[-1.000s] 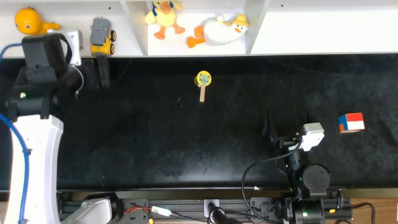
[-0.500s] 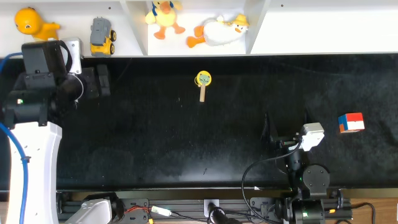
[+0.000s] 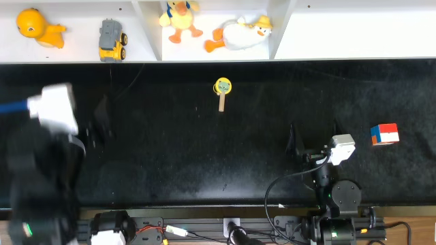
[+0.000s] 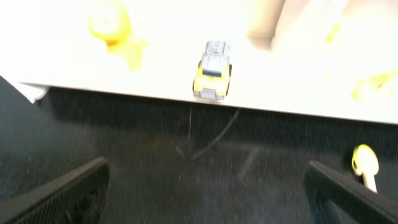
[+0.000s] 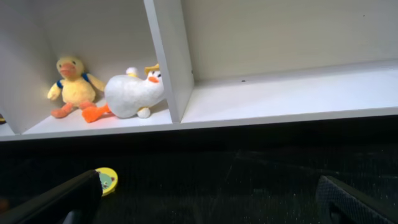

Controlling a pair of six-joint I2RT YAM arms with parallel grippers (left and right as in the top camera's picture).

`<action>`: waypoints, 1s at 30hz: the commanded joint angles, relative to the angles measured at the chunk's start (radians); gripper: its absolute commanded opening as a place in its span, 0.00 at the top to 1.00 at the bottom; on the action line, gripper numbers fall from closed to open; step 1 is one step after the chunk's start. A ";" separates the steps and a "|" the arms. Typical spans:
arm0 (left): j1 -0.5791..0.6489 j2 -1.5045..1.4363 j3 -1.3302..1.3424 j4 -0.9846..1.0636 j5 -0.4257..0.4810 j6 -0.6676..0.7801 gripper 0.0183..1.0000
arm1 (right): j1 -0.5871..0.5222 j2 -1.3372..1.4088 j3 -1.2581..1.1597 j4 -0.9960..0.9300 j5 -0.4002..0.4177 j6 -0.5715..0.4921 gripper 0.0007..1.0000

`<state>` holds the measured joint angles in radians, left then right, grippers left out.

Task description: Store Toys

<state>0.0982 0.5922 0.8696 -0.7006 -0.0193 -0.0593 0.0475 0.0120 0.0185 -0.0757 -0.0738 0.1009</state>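
Observation:
A grey and yellow toy truck (image 3: pixel 112 39) (image 4: pixel 212 70) stands in the shelf's left compartment beside an orange duck (image 3: pixel 37 26) (image 4: pixel 109 22). My left gripper (image 3: pixel 95 126) (image 4: pixel 205 202) is open and holds nothing; it hangs over the black mat well back from the truck. A yellow round toy on a stick (image 3: pixel 222 92) (image 4: pixel 365 163) (image 5: pixel 107 180) lies on the mat at mid-table. A red, white and blue cube (image 3: pixel 385 133) sits on the mat at the right. My right gripper (image 3: pixel 312 137) (image 5: pixel 205 202) is open and empty near the front, left of the cube.
The white shelf (image 3: pixel 218 60) runs along the back edge. Its middle compartment holds a yellow plush duck (image 3: pixel 180 17) (image 5: pixel 71 84) and a white plush goose (image 3: pixel 242 33) (image 5: pixel 130 93). The right compartment (image 5: pixel 298 93) is bare. The black mat (image 3: pixel 204 156) has wide free room.
My left arm has drawn back from the shelf toward the table's front, its gripper now far from the truck. The truck stays in its compartment. The right arm has not moved.

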 commanded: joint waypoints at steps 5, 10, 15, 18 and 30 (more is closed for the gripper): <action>-0.002 -0.367 -0.457 0.245 -0.045 -0.109 0.00 | 0.005 -0.008 -0.014 0.005 0.005 0.004 0.00; -0.002 -0.479 -0.639 0.398 -0.078 -0.187 0.00 | 0.005 -0.008 -0.014 0.005 0.005 0.004 0.00; -0.002 -0.545 -0.757 0.522 -0.111 -0.213 0.00 | 0.005 -0.008 -0.014 0.005 0.005 0.004 0.00; -0.002 -0.585 -0.810 0.578 -0.117 -0.235 0.00 | 0.005 -0.008 -0.014 0.005 0.005 0.004 0.00; -0.004 -0.590 -0.861 0.634 -0.154 -0.282 0.00 | 0.005 -0.008 -0.014 0.005 0.005 0.004 0.00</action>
<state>0.0982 0.0147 0.0151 -0.0673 -0.1638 -0.3161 0.0475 0.0120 0.0185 -0.0753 -0.0734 0.1009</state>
